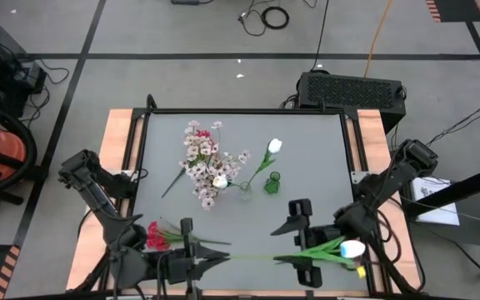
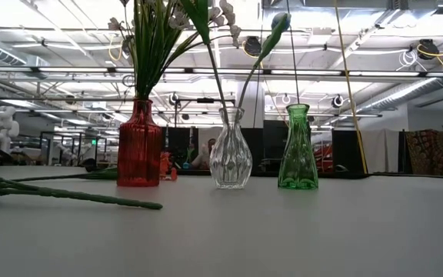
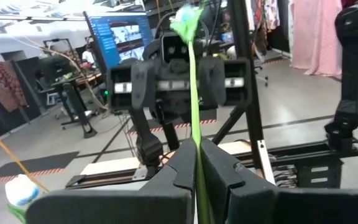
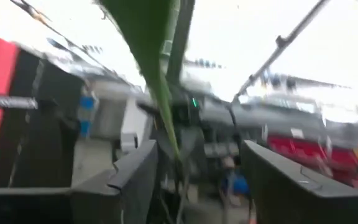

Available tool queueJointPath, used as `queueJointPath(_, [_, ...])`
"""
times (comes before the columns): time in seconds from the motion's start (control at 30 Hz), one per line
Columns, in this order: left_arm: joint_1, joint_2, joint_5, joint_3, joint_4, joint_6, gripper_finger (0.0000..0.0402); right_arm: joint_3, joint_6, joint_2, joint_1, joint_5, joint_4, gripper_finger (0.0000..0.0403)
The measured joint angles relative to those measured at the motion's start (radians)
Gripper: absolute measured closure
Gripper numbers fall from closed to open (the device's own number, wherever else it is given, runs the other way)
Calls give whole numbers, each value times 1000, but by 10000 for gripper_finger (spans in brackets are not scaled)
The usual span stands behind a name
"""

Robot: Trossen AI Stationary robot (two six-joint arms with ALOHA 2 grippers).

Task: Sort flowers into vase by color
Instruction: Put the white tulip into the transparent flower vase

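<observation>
Stem [image 1: 252, 257] of the white tulip flower [image 1: 351, 248] runs between both grippers at the table's near edge. The left gripper [image 1: 209, 256] is clamped on its end; the right gripper [image 1: 300, 242] stands with fingers apart around the leafy part, the bud just behind it. No readable writing shows.

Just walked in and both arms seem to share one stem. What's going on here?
A handover near the table's front edge. The left gripper has its jaws shut on the stem end of a white tulip, while the right gripper sits around the same stem with its jaws apart. Red flowers lie by the left arm. Three vases stand mid-table, two already holding flowers.
</observation>
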Motion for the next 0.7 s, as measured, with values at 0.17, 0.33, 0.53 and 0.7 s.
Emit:
queueJointPath(0.17, [0, 0, 0, 0, -18, -1, 387, 0, -52, 0, -7, -140, 80, 208])
queueJointPath(0.33, [1, 0, 0, 0, -19, 0, 387, 0, -64, 0, -7, -144, 88, 269])
queueJointPath(0.53, [1, 0, -25, 0, -24, 3, 386, 0, -66, 0, -7, -143, 86, 385])
queueJointPath(0.7, [-7, 0, -160, 0, -42, -2, 354, 5, -80, 0, -5, -80, 85, 395])
